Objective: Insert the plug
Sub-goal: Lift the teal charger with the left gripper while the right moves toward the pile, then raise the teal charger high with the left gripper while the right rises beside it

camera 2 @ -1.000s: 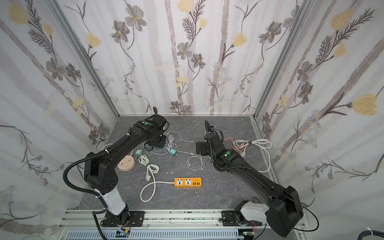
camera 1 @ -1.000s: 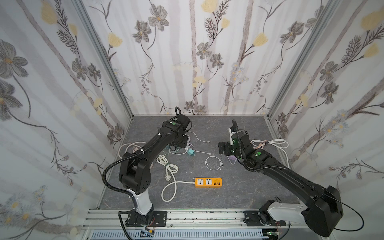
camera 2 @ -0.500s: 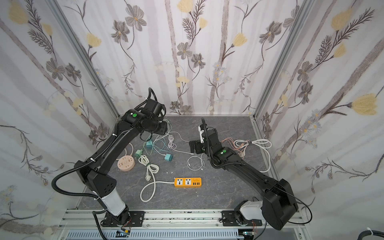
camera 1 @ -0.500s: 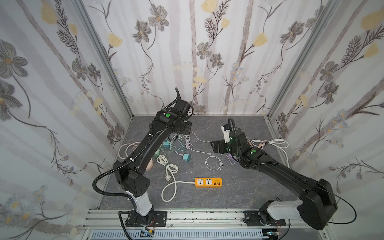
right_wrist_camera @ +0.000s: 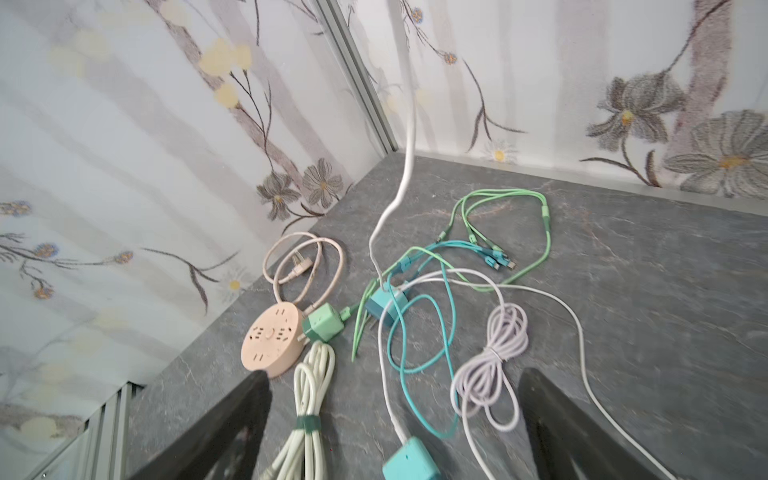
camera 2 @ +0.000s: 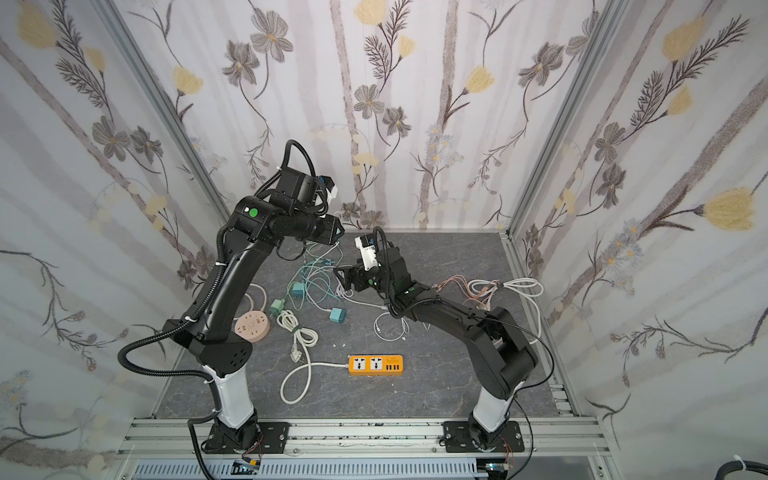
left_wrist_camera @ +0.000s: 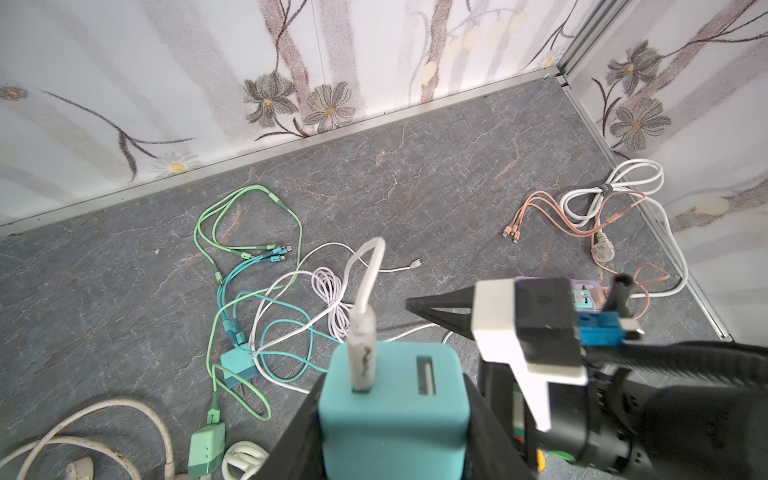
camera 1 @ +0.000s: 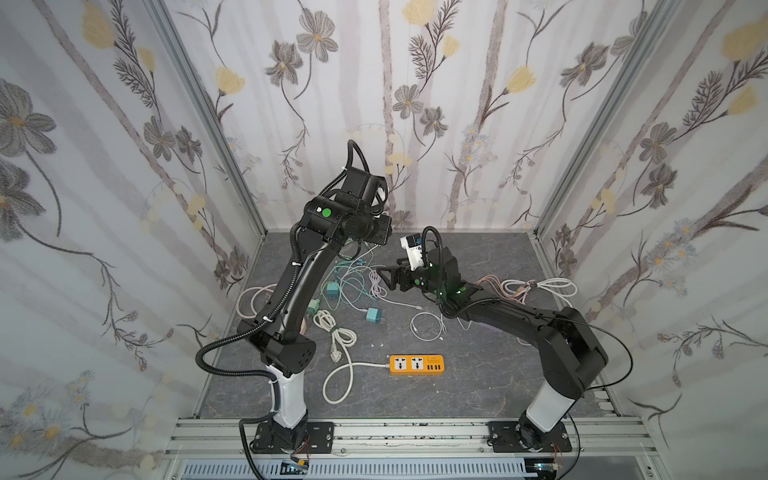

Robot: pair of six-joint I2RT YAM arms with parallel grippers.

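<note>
Plug (left_wrist_camera: 392, 399), teal cube I am judging light, rigid, slick, is sitting pinched by its flat sides in my left jaws above the table (left_wrist_camera: 415, 187); right jaws are hanging spread nearby.

The left arm (camera 1: 299, 286) and the right arm (camera 1: 511, 318) are matte black, with rounded joint housings. Each has a white lower column (camera 1: 291, 399) on a black base plate (camera 1: 291, 436) fixed with screws. A ribbed black hose (camera 1: 200, 358) runs along the left arm, tied on with white zip ties (camera 1: 296, 264). A round green dot (camera 1: 326, 213) marks one of its joints. The right wrist carries a white camera bracket (left_wrist_camera: 494, 316) with a blue connector (left_wrist_camera: 598, 330) and a black cable loop (camera 1: 431, 227). The right gripper (right_wrist_camera: 392, 374) has black, wedge-shaped fingers (right_wrist_camera: 232, 419).
</note>
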